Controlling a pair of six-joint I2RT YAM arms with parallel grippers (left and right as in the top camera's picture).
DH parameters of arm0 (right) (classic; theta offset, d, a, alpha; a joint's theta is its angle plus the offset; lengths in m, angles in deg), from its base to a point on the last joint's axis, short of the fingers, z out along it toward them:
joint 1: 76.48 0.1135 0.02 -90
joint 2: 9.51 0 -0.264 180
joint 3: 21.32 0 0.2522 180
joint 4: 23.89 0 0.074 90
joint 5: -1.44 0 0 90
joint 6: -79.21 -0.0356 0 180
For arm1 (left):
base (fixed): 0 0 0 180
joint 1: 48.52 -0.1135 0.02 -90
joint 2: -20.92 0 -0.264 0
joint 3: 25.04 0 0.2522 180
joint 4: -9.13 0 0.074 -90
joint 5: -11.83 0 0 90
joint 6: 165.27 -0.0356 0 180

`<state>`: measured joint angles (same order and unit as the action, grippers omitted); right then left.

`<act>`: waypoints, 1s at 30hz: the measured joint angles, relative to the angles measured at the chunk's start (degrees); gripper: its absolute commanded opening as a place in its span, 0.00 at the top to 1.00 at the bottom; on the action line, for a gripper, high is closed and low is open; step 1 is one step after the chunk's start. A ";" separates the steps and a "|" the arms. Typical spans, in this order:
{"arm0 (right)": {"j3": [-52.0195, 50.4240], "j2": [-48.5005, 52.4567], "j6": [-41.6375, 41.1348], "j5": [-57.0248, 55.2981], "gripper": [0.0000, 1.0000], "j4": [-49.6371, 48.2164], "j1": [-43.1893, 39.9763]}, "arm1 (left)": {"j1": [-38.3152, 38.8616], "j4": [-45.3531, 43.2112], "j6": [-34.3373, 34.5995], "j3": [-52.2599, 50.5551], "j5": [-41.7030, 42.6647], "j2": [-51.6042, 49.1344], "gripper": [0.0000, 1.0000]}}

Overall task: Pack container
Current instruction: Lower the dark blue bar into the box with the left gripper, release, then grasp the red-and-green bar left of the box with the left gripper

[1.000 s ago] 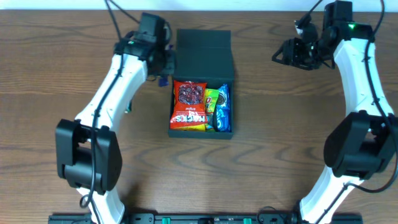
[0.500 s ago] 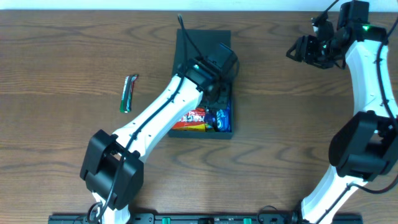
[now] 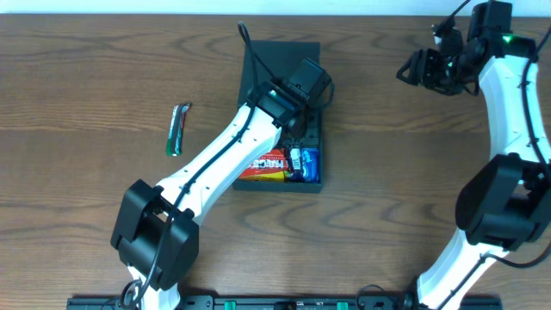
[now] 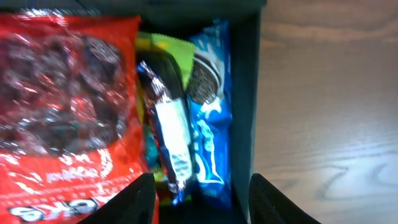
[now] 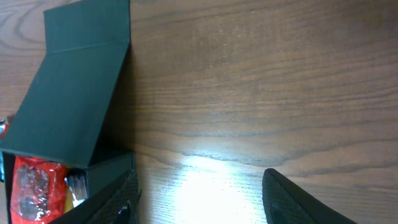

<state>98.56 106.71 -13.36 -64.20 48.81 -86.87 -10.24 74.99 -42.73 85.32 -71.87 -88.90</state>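
The container (image 3: 280,62) is a dark box with its flap lid open toward the far side. It holds a red snack packet (image 3: 265,164), a blue cookie packet (image 3: 311,162) and a dark bar with a white label (image 3: 295,158). In the left wrist view the dark bar (image 4: 166,124) lies on a green packet (image 4: 163,45), between the red packet (image 4: 62,112) and the blue packet (image 4: 211,118). My left gripper (image 4: 202,205) is open just above them and holds nothing. My right gripper (image 3: 415,71) is open and empty, far right of the container.
A thin green and red bar (image 3: 177,129) lies on the wooden table left of the container. In the right wrist view the container's lid (image 5: 81,93) stands to the left, and my right gripper (image 5: 202,199) hovers over bare wood.
My left arm swung from the container's left side to above its right half. The dark bar with the white label now lies in the container. The right arm barely moved.
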 measured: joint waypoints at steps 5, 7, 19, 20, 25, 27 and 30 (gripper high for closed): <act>0.00 0.00 0.00 0.00 0.36 0.00 0.02 | -2.69 2.86 -2.93 3.30 -7.41 1.16 0.50; 0.00 -0.02 0.00 0.00 0.36 0.02 0.00 | -4.28 5.25 -3.76 3.96 -12.59 3.13 0.50; 0.00 -0.02 0.00 -0.02 0.35 0.46 0.02 | -21.62 4.15 -10.62 -5.35 -28.89 9.09 0.49; 0.00 -0.02 0.00 -0.02 0.35 0.55 0.02 | -23.15 1.18 -11.80 -8.13 -27.50 8.96 0.46; 0.00 -0.02 -0.02 0.02 0.35 1.07 0.02 | -28.94 -10.60 -17.14 -17.03 -21.09 8.63 0.36; 0.00 -0.02 -0.02 0.00 0.35 1.16 0.02 | -31.28 -15.02 -19.52 -19.45 -17.49 8.63 0.34; 0.00 -0.02 -0.02 0.00 0.35 1.36 0.02 | -33.90 -18.78 -22.34 -21.57 -13.57 8.31 0.34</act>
<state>98.56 106.69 -13.38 -64.20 50.17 -86.85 -44.14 56.22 -65.07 63.75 -85.44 -80.59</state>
